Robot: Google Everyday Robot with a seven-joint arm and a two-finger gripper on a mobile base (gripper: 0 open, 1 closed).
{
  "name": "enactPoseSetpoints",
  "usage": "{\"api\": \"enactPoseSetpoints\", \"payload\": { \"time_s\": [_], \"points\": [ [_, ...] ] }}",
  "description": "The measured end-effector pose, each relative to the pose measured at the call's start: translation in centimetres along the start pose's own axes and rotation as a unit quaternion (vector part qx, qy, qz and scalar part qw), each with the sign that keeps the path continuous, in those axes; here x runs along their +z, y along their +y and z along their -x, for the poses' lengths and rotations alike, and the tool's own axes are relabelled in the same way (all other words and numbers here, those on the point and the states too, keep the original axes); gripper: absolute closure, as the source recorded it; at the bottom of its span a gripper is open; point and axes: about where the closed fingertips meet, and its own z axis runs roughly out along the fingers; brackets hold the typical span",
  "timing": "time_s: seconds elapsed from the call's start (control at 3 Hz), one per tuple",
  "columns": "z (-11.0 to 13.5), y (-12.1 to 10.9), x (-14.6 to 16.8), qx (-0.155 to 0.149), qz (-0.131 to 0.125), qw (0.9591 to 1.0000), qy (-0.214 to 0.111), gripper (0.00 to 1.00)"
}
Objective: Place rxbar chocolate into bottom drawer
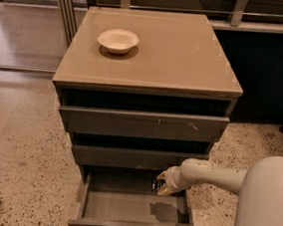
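Observation:
The bottom drawer [122,206] is pulled open below two upper drawers. My gripper [163,184] hangs over the drawer's right rear part, reaching in from the right on a white arm. It is shut on the rxbar chocolate [155,185], a small black bar with pale markings that shows at the left of the fingers, held well above the drawer floor. The gripper's shadow falls on the drawer floor below it.
A white bowl [118,39] sits on the cabinet top [177,53] at the back left. The two upper drawers [140,123] stick out slightly. Speckled floor surrounds the cabinet, with metal posts [67,3] at the back left and a dark wall on the right.

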Motion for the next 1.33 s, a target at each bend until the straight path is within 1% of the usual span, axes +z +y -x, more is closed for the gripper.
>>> {"api": "enactPoseSetpoints", "payload": {
  "time_s": [0.33,0.67,1.0,1.33],
  "points": [
    [-1.7,-0.1,3.4,0.022,0.003,0.9997,-0.013,1.0],
    [-3.9,0.7,7.3,0.059,0.024,0.9974,-0.033,1.0],
    [-4.6,-0.3,7.8,0.067,0.017,0.9971,-0.033,1.0],
    [-4.6,0.0,8.0,0.063,0.022,0.9975,-0.026,1.0]
  ]
}}
